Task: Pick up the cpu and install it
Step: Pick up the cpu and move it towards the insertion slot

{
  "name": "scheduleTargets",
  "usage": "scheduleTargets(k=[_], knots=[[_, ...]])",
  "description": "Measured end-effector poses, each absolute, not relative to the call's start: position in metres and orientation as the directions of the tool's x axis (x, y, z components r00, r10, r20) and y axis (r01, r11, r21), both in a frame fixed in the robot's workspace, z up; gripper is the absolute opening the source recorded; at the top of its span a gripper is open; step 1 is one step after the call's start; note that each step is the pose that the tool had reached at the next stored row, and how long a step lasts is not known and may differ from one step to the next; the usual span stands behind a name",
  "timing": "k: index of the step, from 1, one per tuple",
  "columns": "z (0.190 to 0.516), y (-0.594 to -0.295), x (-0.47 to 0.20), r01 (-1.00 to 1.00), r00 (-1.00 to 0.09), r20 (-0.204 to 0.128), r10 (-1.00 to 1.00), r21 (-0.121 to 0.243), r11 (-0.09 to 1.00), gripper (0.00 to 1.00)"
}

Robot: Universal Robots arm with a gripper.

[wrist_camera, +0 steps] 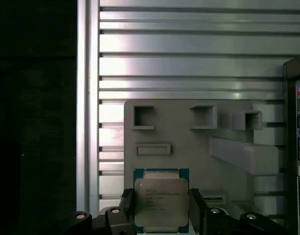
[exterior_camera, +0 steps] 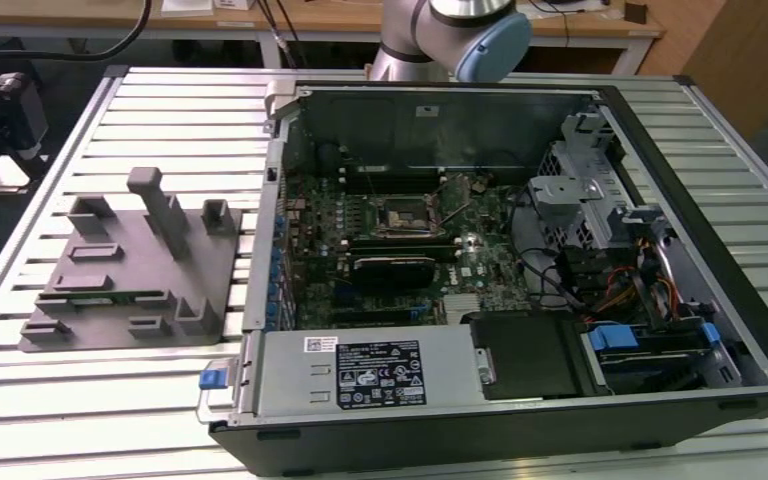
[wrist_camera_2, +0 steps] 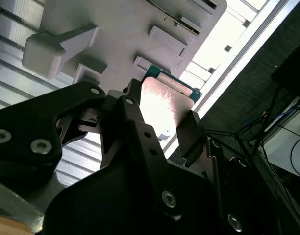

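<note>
Between the two dark fingers of the gripper [wrist_camera: 161, 196] sits the cpu [wrist_camera: 161, 203], its pale metal top facing the first wrist view and its green edge showing at the sides. The jaws are closed to the chip's width and pinch it by two opposite edges. In both wrist views the cpu [wrist_camera_2: 164, 105] looks large against the grey tray [wrist_camera: 189, 142] behind it, so I judge it to be held clear of the tray and over it, with the slatted worktop [wrist_camera: 189, 63] beyond. In the exterior view the tray [exterior_camera: 117, 270] lies on the exterior view's left, beside the open computer case [exterior_camera: 704, 130], and the black socket [exterior_camera: 402, 213] sits deep among the board's parts. The main risk is the thin edge grip. The fingers hold little surface, so a jolt or quick swing could let the chip rotate or slide out and drop onto the tray or the slats. A chip that has turned in the jaws would meet the socket out of square, and pressing it down that way could damage the fine contacts. The case walls, the drive cage and the loose cables near the socket also leave little room, and a brush against any of them could knock the chip askew.
</note>
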State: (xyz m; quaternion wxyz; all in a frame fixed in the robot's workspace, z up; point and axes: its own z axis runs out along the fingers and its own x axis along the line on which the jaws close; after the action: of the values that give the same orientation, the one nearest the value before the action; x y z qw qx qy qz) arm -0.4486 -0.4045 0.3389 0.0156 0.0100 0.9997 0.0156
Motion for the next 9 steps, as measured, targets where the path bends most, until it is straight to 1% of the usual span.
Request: scheduleTargets(k=[9], knots=[[0.3398, -0.4045, -0.4486, 0.019, -0.999, -0.031, 0.020, 0.032, 0.999, 0.53]])
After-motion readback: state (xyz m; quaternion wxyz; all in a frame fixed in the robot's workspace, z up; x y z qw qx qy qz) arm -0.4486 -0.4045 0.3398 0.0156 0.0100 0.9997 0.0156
